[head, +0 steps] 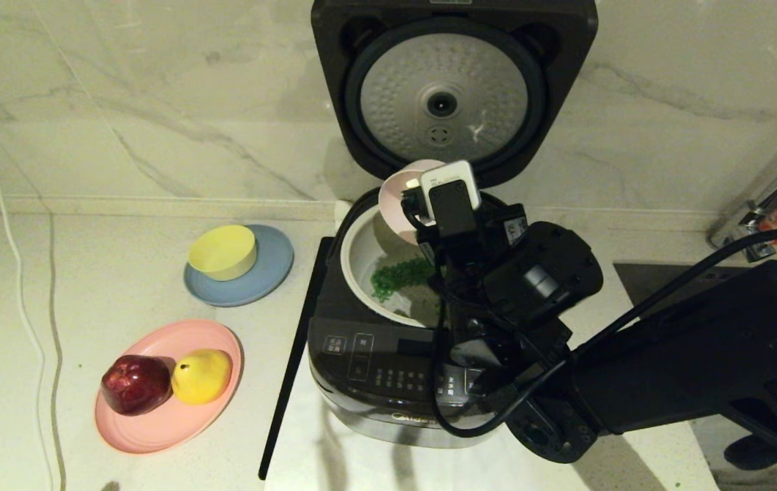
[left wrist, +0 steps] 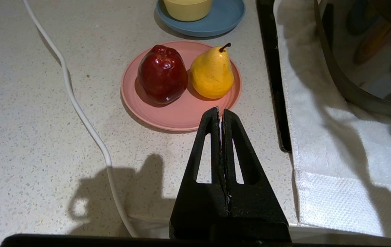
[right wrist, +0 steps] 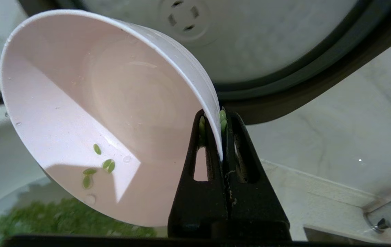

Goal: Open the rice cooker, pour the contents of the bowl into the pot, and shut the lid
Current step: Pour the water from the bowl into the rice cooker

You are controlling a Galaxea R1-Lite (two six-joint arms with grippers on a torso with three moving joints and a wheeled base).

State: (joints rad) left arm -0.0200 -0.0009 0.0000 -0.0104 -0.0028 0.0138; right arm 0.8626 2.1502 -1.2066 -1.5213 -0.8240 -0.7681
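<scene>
The rice cooker (head: 388,368) sits on a white towel (left wrist: 336,164) at the front of the counter (head: 122,273), and we see only part of it: the right arm crosses its button panel and covers the right side of the pot (head: 368,252). In the left wrist view part of its glossy curved side shows in the picture's upper right corner.

Nearest on the left, a pink plate (head: 156,423) carries a red apple (head: 136,383) and a yellow pear (head: 202,375), touching each other. Just behind it a yellow bowl (head: 222,252) stands on a blue plate (head: 265,273). A white cable (head: 20,286) runs along the counter's left side to a wall socket.

In the pot lie the chopped green bits (head: 398,276), heaped toward its left-front part; how far they reach to the right we cannot tell, since the arm hides that side.

The right gripper (right wrist: 222,137) reaches in from the lower right, its wrist over the pot. Its fingers are clamped on the rim of the pink bowl (right wrist: 106,120), which is tipped steeply over the back of the pot. Only a few green flecks cling to its inside, and a couple seem stuck at the fingertips.

The left gripper (left wrist: 220,115) hangs low beside the pink plate, fingers pressed together, holding nothing.

Farthest back, the lid (head: 453,88) stands upright against the marble wall, its dimpled silver disc facing us.
</scene>
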